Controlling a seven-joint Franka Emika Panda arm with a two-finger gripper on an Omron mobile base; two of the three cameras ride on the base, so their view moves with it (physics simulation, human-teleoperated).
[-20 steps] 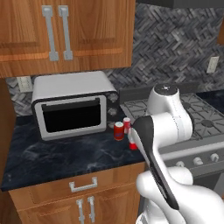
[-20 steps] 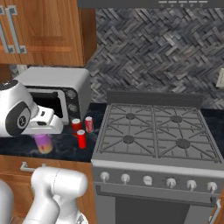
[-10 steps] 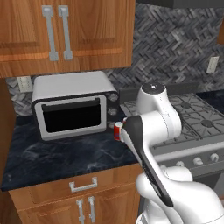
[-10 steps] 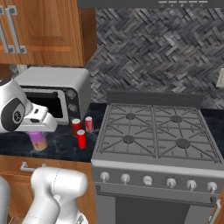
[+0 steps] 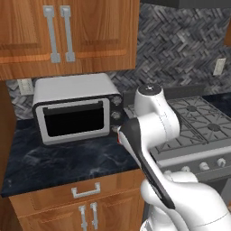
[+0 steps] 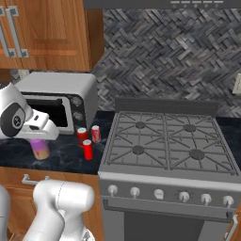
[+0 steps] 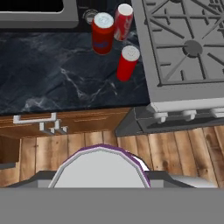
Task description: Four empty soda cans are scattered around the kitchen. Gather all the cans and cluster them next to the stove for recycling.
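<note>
Pale can (image 6: 41, 149) held above the counter's (image 6: 61, 160) front edge.

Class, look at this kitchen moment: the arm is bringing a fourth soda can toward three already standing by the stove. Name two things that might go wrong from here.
1. The three red cans stand bunched together beside the stove; setting the pink-purple can down among them may knock one over.
2. The held can hangs near the counter's front edge; if released there, or if it slips from the fingers, it might drop to the wood floor.
</note>
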